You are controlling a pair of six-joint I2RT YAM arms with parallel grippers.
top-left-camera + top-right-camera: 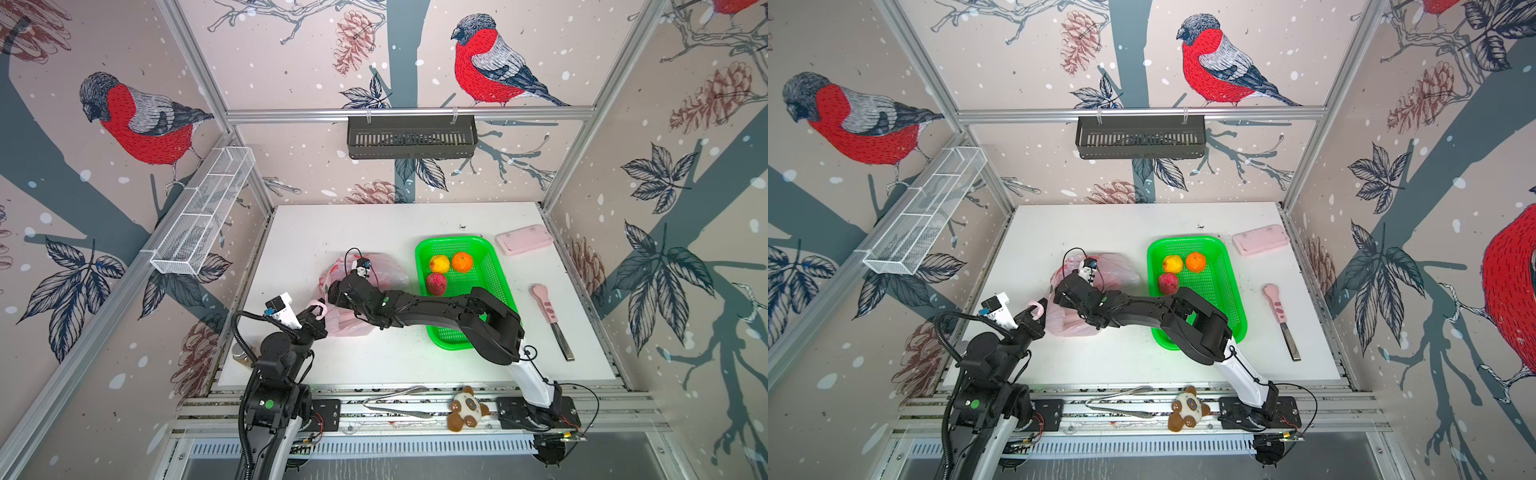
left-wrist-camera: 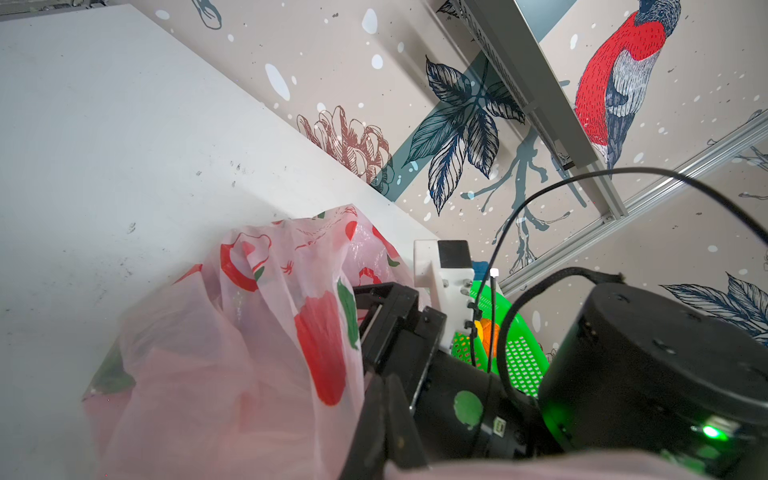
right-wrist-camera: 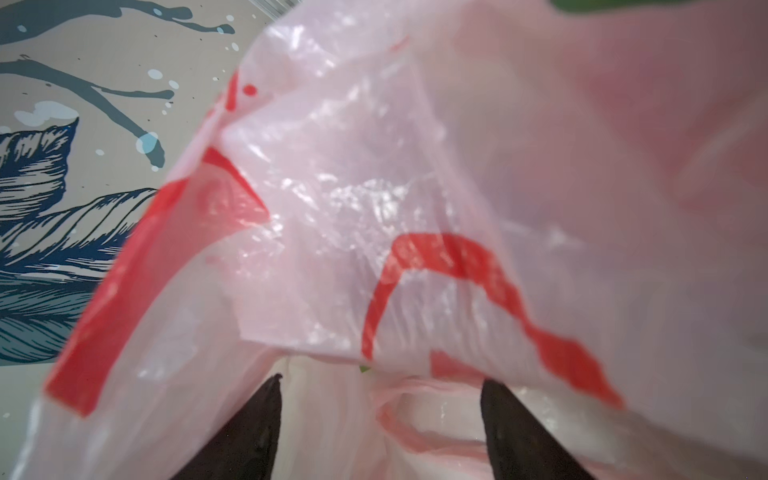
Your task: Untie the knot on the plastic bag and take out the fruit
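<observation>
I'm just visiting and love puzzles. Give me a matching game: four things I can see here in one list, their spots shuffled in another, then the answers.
1 orange citrus
2 plush bear
3 pink-handled knife
4 black basket

A hanging on the back wall rail
B in the green tray
C on the front metal rail
D on the table, right of the tray

Pairs: 1-B, 2-C, 3-D, 4-A.

Thin plastic bag (image 3: 374, 187), crinkly and glossy; green plastic basket (image 1: 490, 270), perforated, shiny; white tabletop (image 1: 332, 232), matt, scuffed.
</observation>
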